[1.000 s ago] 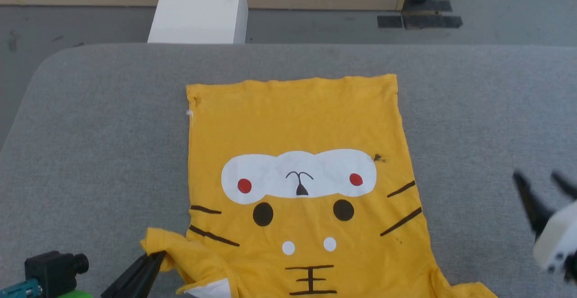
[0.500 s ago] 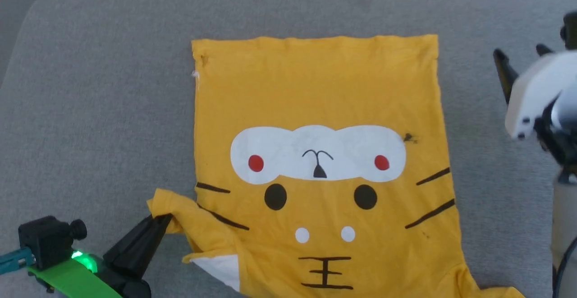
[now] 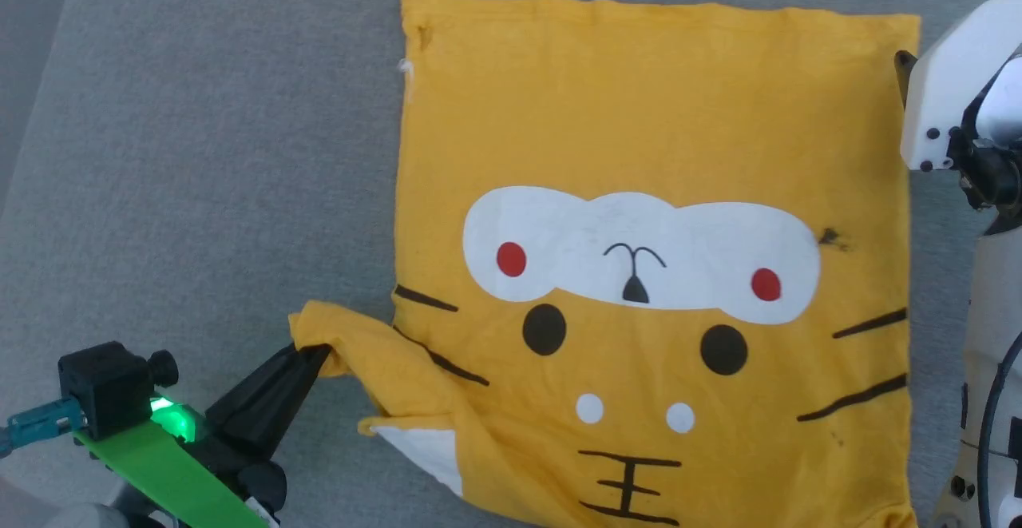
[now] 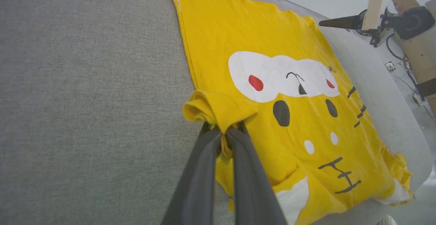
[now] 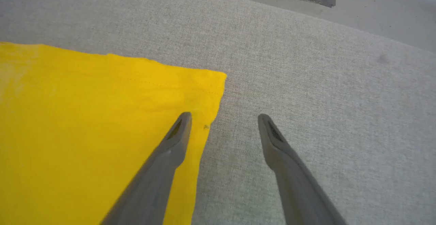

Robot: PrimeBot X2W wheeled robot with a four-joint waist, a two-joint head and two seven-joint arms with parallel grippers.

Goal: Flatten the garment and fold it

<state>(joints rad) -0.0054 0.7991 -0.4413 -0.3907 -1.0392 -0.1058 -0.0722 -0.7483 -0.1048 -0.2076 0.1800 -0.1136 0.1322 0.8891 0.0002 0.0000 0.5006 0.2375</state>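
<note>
While the left hand (image 4: 224, 129) is pinched shut on the rolled-up sleeve (image 3: 339, 336) at the robot's left side of the bright yellow soft cotton T-shirt (image 3: 639, 105), I'd call this the flatten step, fold not yet started. Shirt lies print-up on the grey fabric-covered tabletop (image 3: 200, 152), ahead of the robot, straight far edge (image 3: 655, 7) away from it, sleeve end nearest. Body panel is mostly flat, light creasing only. Cartoon face print: wide white patch (image 3: 639, 248) with two red dots and a small black nose mark, two black dots under it, black whisker lines both sides. Trouble spots: the gripped sleeve is bunched and raised, a white flap (image 3: 427, 452) shows beside it at the near edge, and the opposite near corner (image 4: 396, 170) is rumpled close to the tabletop's rim in the left wrist view. Right hand (image 5: 223, 116) is spread wide, holding nothing, poised over the far right corner (image 5: 213, 82): one finger above yellow cloth, the other above bare tabletop; can't tell if either touches. Next move, my guess: left hand draws the sleeve outward and lays it flat, right hand drops and pins or grips that corner so the body doesn't drag along. Soft cotton will likely slide and rebunch if pulled unpinned.
</note>
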